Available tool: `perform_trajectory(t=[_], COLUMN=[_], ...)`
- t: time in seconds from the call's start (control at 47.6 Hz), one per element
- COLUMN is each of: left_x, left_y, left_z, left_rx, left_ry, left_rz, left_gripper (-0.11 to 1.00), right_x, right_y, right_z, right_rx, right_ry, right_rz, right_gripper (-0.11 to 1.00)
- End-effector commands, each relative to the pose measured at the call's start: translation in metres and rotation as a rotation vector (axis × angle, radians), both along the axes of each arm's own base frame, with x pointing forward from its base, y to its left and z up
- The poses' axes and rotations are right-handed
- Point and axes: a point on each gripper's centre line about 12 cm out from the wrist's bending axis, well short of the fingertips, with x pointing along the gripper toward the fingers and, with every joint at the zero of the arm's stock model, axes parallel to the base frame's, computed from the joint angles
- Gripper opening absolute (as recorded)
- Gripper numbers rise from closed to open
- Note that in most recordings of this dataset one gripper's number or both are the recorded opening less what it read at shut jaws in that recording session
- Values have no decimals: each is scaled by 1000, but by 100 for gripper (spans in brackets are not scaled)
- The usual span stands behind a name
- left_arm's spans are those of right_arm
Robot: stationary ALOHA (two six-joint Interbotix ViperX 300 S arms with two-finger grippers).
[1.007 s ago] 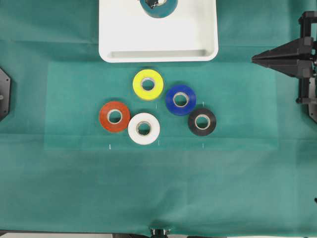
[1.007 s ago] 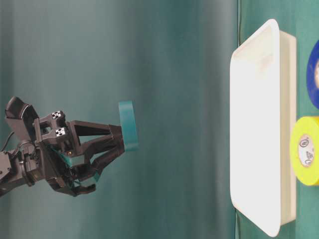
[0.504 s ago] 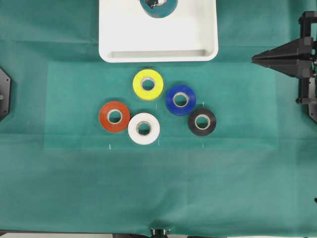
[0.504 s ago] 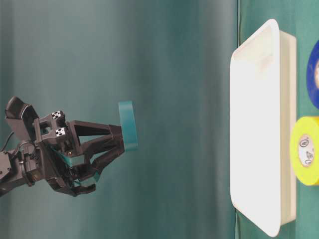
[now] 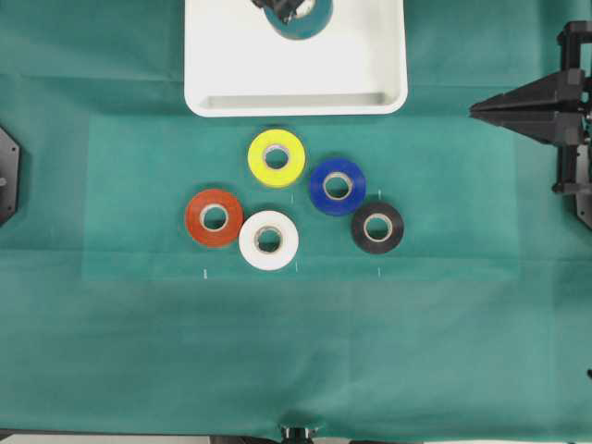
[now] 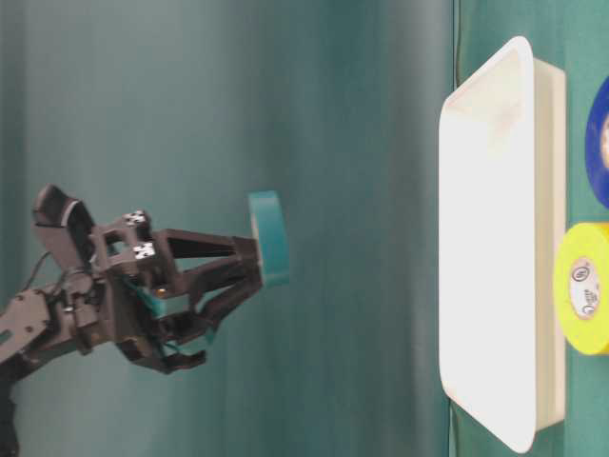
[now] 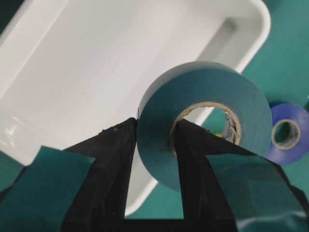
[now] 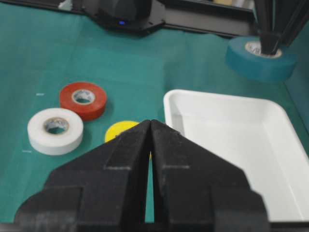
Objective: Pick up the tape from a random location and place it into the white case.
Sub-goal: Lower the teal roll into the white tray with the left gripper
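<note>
Tape (image 7: 203, 116) is clamped through its core by the left fingers (image 7: 154, 145), held above the white case (image 7: 87, 72). Right fingers (image 8: 149, 145) are pressed together, holding nothing.

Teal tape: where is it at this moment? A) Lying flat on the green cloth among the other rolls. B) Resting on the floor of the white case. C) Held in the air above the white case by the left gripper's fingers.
C: the table-level view shows the teal tape pinched by the left gripper, well clear of the white case.

Overhead straight down, side view table-level – wrist views close, all sharing the white case (image 5: 296, 92).
</note>
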Motion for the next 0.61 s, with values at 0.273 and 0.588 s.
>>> perform_trajectory(t=[0.273,0.588], left_x=[-5,5], left_y=[19,32], left_z=[-41,-89], left_rx=[20,24], left_ry=[-35,-45], left_rz=[40,56], left_gripper=[22,22], right_x=[3,5], right_y=[-1,-1], right_z=[7,4], right_rx=[-3,-3], right_ry=[-15,-3], right_rz=[-1,-1], right_gripper=[2,2])
